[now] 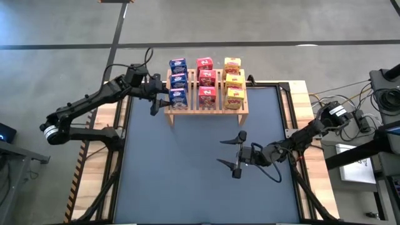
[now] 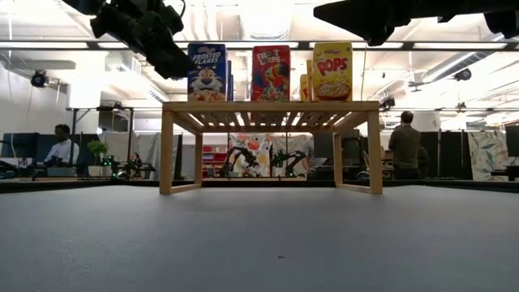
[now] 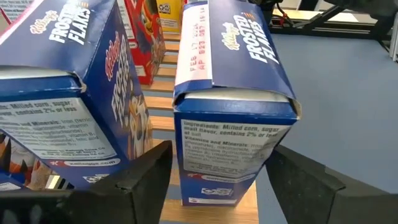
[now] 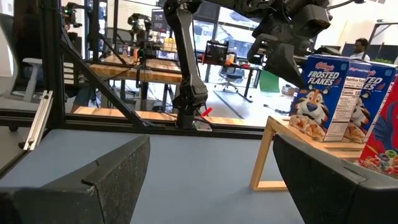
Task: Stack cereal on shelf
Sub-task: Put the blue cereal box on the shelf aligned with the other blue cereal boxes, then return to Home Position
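Note:
The wooden slatted shelf [image 1: 206, 111] stands at the far middle of the blue mat, and also shows in the low view [image 2: 272, 105]. On it stand three blue boxes [image 1: 178, 80], three red boxes [image 1: 205, 80] and three yellow boxes [image 1: 234, 81], each colour in its own row. My left gripper [image 1: 159, 95] is open at the shelf's left end. Its fingers stand on either side of the nearest blue box [image 3: 233, 137], short of it. That box rests upright on the slats [image 3: 242, 199]. My right gripper [image 1: 232, 153] is open and empty over the mat, nearer than the shelf.
The blue mat [image 1: 187, 181] has free room in front of the shelf. Wooden table strips run along both sides [image 1: 300, 106]. Cables and equipment lie at the right [image 1: 365, 119]. People stand in the room behind the table [image 2: 403, 146].

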Action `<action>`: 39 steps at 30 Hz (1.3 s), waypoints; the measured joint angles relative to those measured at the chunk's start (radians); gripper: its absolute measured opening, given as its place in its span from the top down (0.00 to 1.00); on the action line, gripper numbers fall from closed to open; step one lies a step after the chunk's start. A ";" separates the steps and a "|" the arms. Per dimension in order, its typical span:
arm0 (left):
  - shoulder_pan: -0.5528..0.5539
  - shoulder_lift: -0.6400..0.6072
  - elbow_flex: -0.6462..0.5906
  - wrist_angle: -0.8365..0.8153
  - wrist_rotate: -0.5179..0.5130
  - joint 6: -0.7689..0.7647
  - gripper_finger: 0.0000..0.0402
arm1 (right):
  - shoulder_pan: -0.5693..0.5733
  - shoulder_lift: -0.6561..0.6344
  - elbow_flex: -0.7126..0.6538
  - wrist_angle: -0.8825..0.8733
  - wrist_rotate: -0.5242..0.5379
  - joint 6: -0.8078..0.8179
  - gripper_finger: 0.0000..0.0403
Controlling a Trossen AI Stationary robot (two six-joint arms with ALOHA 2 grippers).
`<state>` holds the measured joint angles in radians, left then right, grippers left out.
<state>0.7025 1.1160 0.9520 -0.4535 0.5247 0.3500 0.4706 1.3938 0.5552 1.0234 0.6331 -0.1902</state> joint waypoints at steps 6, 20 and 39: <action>0.001 -0.016 0.000 0.000 -0.026 0.005 0.36 | 0.000 0.001 0.000 -0.002 0.000 0.000 0.18; -0.016 -0.211 -0.014 -0.087 -0.072 -0.018 0.37 | 0.000 -0.037 0.000 -0.039 -0.004 -0.003 0.18; -0.190 -0.773 -0.513 0.373 -0.175 -0.354 0.77 | 0.000 -0.488 -0.019 -0.610 -0.032 0.013 0.43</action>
<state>0.5123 0.3432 0.4387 -0.0807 0.3492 -0.0038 0.4709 0.9063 0.5360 0.4133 0.6012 -0.1770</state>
